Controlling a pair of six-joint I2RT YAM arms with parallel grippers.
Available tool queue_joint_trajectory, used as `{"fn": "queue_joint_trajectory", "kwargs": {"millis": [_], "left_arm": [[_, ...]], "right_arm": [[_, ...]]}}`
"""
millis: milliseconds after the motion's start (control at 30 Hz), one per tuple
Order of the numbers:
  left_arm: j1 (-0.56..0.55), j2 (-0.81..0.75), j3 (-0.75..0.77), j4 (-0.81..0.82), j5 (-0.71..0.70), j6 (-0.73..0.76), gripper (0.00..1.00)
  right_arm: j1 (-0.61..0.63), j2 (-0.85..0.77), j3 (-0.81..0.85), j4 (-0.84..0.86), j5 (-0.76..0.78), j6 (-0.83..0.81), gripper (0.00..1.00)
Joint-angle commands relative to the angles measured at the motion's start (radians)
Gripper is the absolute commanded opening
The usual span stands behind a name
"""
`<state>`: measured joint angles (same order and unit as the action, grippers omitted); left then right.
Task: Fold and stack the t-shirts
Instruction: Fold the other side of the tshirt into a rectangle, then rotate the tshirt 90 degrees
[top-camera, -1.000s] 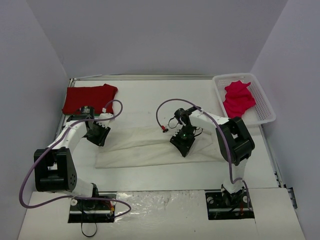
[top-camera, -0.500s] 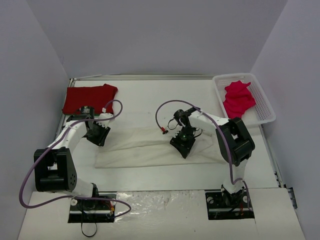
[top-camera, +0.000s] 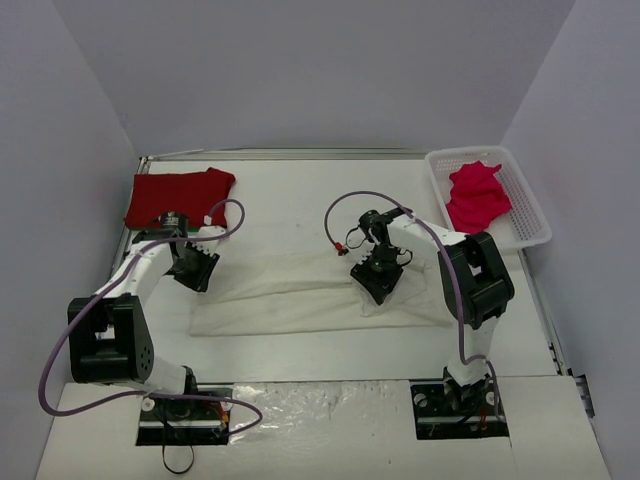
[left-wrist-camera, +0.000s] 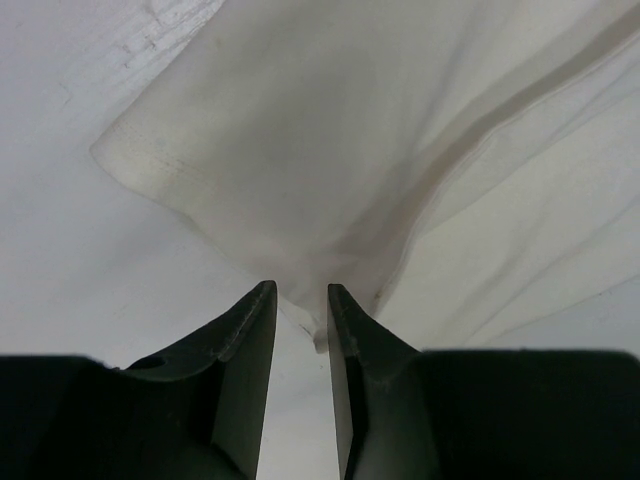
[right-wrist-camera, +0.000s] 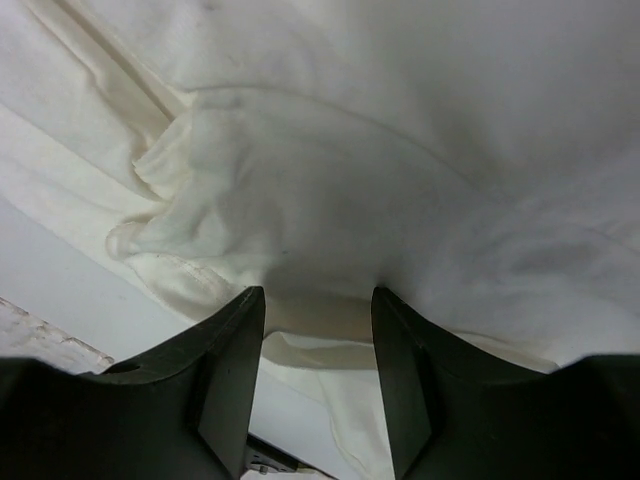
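Note:
The large cream-white t-shirt (top-camera: 280, 295) lies flat across the table's middle. My left gripper (top-camera: 195, 270) sits at its left edge. In the left wrist view the gripper (left-wrist-camera: 300, 292) is nearly closed, with the shirt's edge (left-wrist-camera: 320, 160) between the tips. My right gripper (top-camera: 380, 283) is on the shirt's right half. In the right wrist view it (right-wrist-camera: 318, 295) is partly open over a bunched fold of the cloth (right-wrist-camera: 300, 200). The red t-shirt (top-camera: 178, 197) lies folded at the back left. The pinkish-red t-shirt (top-camera: 477, 197) lies crumpled in the basket.
The white lattice basket (top-camera: 532, 215) stands at the back right corner. Grey walls close in the table on three sides. Both arm bases stand at the near edge, with purple cables looping over the arms (top-camera: 365, 197).
My right gripper has moved a little to the right and back, bunching the cream-white shirt under it. The left arm has not moved.

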<state>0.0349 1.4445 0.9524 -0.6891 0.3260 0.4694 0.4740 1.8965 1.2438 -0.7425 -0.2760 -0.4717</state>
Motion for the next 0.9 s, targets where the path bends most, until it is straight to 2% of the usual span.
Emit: {"fn": "queue_joint_trajectory", "kwargs": {"millis": [0, 233, 567, 867], "left_arm": [[0.002, -0.001, 0.003, -0.007, 0.027, 0.017, 0.26], [-0.024, 0.073, 0.029, -0.033, 0.042, 0.029, 0.25], [-0.141, 0.146, 0.031, -0.059, 0.007, 0.058, 0.03], [-0.171, 0.221, 0.034, -0.05, -0.084, 0.045, 0.02]], "right_arm": [[-0.011, 0.007, 0.013, -0.043, 0.034, 0.012, 0.43], [-0.023, -0.001, -0.001, -0.043, 0.075, 0.021, 0.43], [-0.058, -0.034, -0.015, -0.052, 0.112, 0.034, 0.43], [-0.078, -0.079, -0.033, -0.086, 0.139, 0.041, 0.43]]}}
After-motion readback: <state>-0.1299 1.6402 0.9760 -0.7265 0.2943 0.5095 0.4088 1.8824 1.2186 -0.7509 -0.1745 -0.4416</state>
